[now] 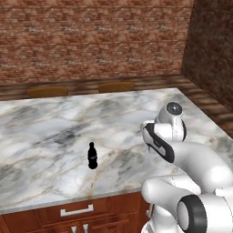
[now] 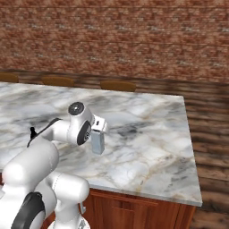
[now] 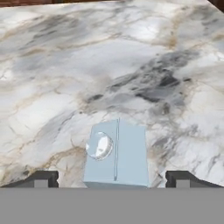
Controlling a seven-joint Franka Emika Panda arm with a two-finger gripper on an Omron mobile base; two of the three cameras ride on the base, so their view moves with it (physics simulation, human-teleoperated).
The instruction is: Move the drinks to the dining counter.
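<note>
Jaws spread wide in the hand view, my gripper straddling the carton without pinching it, upright on the dining counter. Left base view: the bottle stands near the front edge. Right base view: stools line the far edge, nothing obstructs. Both drinks look delivered.

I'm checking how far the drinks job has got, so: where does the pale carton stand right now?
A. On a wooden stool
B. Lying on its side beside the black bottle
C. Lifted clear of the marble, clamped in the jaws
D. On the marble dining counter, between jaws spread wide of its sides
D: in the hand view the carton stands on the dining counter, and the gripper jaws stand wide apart with a gap on each side.
</note>
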